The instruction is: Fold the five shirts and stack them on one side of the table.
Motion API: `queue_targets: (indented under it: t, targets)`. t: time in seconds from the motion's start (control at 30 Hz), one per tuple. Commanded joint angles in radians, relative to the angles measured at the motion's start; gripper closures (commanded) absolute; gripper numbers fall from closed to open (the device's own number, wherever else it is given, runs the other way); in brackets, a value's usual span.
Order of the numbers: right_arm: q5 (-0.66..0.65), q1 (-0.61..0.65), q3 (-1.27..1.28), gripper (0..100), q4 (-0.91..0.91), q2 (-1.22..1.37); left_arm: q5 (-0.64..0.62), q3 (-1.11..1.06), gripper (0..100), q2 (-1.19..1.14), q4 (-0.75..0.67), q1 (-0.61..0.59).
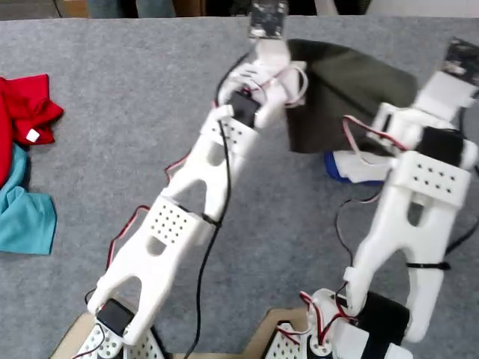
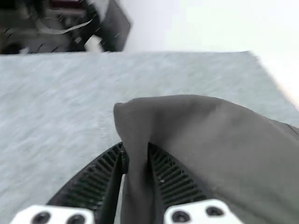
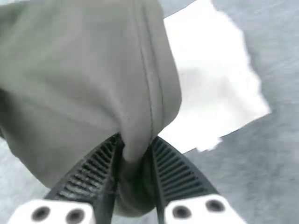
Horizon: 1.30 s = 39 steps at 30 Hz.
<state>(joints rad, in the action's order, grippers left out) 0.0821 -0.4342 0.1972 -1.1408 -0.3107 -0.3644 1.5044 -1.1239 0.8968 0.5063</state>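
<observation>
Left wrist view, left gripper (image 2: 135,161) clamped on grey shirt (image 2: 210,140), right gripper (image 3: 135,156) pinching it too

Robot lab workspace: grey felt-covered table (image 1: 112,149).

No readable text, labels or numbers

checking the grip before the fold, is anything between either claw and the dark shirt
Nothing visible stands between them. The left claw and the right claw are each shut directly on a fold of the dark shirt, cloth pinched between the jaws.
</observation>
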Motion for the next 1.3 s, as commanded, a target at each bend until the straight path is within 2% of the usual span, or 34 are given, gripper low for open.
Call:
queue_targets:
  t: [0.0,0.3,0.37,0.5,0.63,0.73,0.87,0.97,1.03,1.13,1.17,1.23,1.27]
  targets:
    - [-0.029,-0.092,-0.031,98.4,0.063,-0.044,-0.005,-0.062,97,0.006,-0.166,0.033]
    - [-0.038,-0.157,0.105,97.9,0.276,-0.044,-0.005,-0.216,97,0.002,-0.377,0.099]
    - [-0.040,-0.157,0.151,95.1,0.327,-0.044,-0.012,-0.236,97,0.002,-0.393,0.107]
    - [-0.029,-0.158,0.200,74.4,0.341,-0.050,-0.117,-0.292,87,0.002,-0.388,0.102]
    - [-0.029,-0.152,0.209,50.0,0.347,-0.041,-0.123,-0.297,84,0.005,-0.362,0.077]
    - [-0.029,-0.150,0.206,41.4,0.348,-0.015,-0.121,-0.259,81,0.003,-0.319,0.059]
    - [-0.029,-0.157,0.168,45.0,0.348,0.030,-0.124,-0.214,80,0.009,-0.265,0.019]
    - [-0.029,-0.155,0.136,54.3,0.348,0.044,-0.124,-0.163,80,0.011,-0.232,-0.025]
    - [-0.029,-0.143,0.108,66.5,0.348,0.053,-0.124,-0.134,80,0.011,-0.207,-0.048]
    - [-0.014,-0.089,0.051,93.6,0.356,0.088,-0.124,-0.113,80,0.012,-0.157,-0.081]
    - [-0.014,-0.069,0.030,99.5,0.368,0.113,-0.124,-0.111,80,0.012,-0.135,-0.096]
    - [0.009,-0.023,-0.005,93.3,0.384,0.176,-0.124,-0.097,80,0.012,-0.071,-0.143]
    - [0.038,0.003,-0.030,93.6,0.384,0.214,-0.124,-0.073,80,0.012,-0.021,-0.171]
